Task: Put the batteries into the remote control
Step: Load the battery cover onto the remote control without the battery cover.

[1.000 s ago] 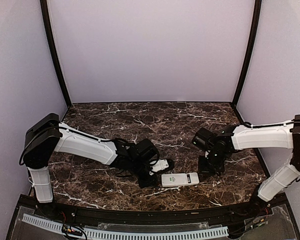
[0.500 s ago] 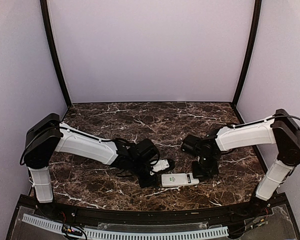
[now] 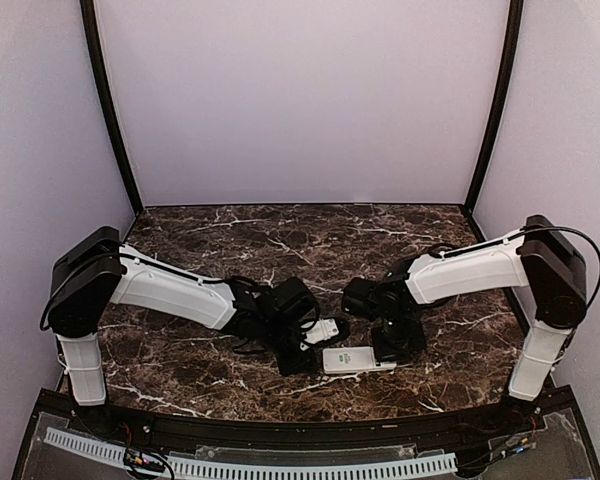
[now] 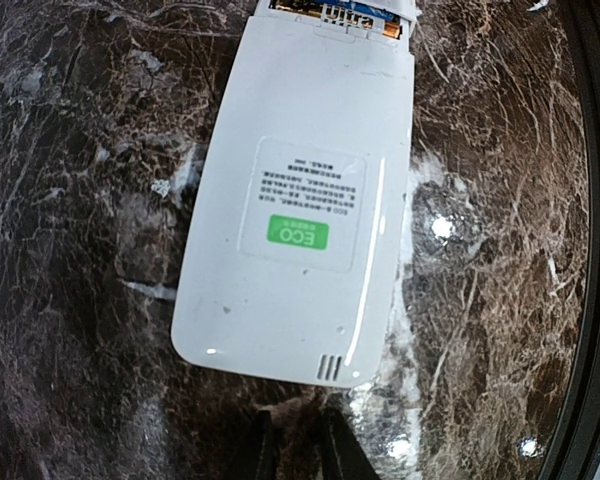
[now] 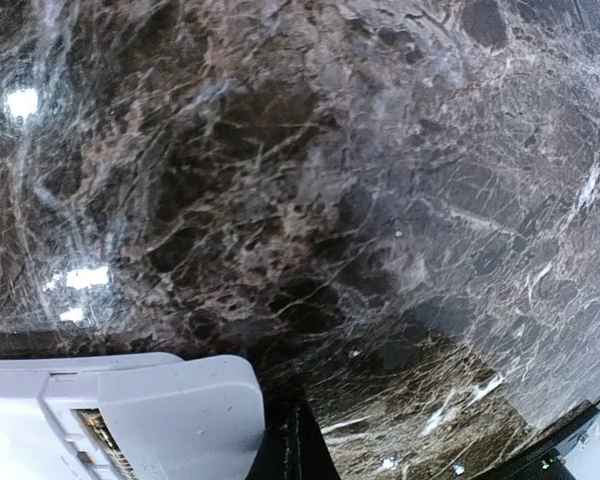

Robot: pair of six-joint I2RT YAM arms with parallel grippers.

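The remote control [image 3: 356, 360] lies face down near the table's front edge, and the left wrist view shows its white back with a green label [image 4: 298, 205]. At its far end the compartment is uncovered, with a blue battery [image 4: 348, 12] lying in it. My left gripper [image 4: 300, 452] sits just off the remote's near end, its fingers a narrow gap apart with nothing between them. My right gripper [image 5: 293, 446] is shut and empty, its tip beside the corner of the remote's compartment end [image 5: 155, 410].
A small white piece [image 3: 325, 328] shows beside the left gripper's head [image 3: 298, 345] in the top view. The dark marble table [image 3: 280, 240] ends in a black front rim [image 4: 598, 250] close to the remote. Purple walls stand on three sides.
My right arm has swung left, bringing its shut gripper from right of the remote up to the remote's right end. The left arm and the remote have stayed put.
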